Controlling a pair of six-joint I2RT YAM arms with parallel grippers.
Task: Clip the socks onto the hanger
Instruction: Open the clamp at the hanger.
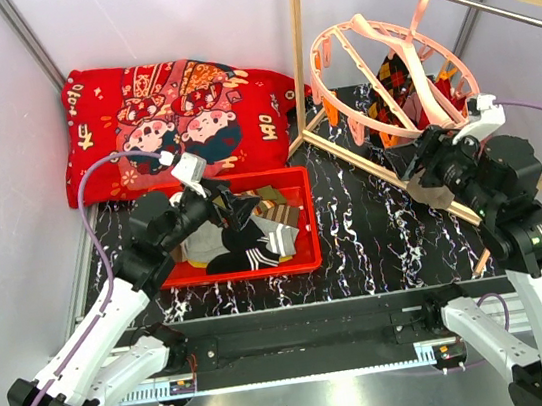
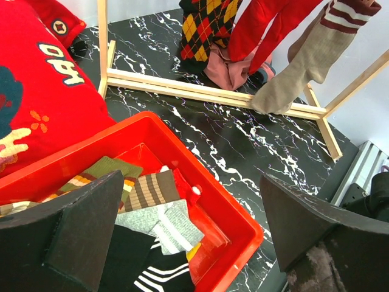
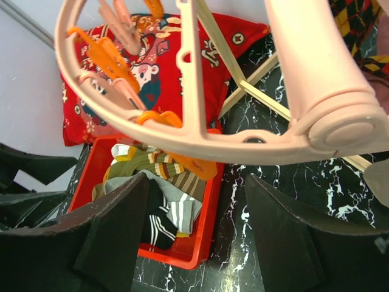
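While at least 4 socks, argyle (image 2: pixel 203 27), pink, red (image 2: pixel 261 30) and a tan striped one (image 2: pixel 304 61), hang at the far right, apparently clipped up already, more socks (image 1: pixel 255 235) lie heaped in the red bin (image 1: pixel 250 269) on the table (image 1: pixel 357 241).

The left gripper (image 2: pixel 191 201) hovers right over that heap, jaws fully released and holding nothing. It is likely placed there to pick the next sock. The grey and black-striped ones sit nearest its fingers.

The hanger (image 3: pixel 316 73) dangles tilted from the wooden rack (image 2: pixel 200 91), with its near rim lower. The right gripper (image 3: pixel 196 182) sits just under and beside that rim, jaws apart with nothing clenched. An orange clip (image 3: pixel 182 164) hangs just above the gap, so the arm is probably positioned to steady the ring or work a clip. The wrist view doesn't show whether the fingers touch the rim.

The red cushion (image 1: pixel 168 116) leans at the back left, not involved.

Judgement: the task is partway done, with a sock grab next. One risk is the ring swinging if it is nudged.
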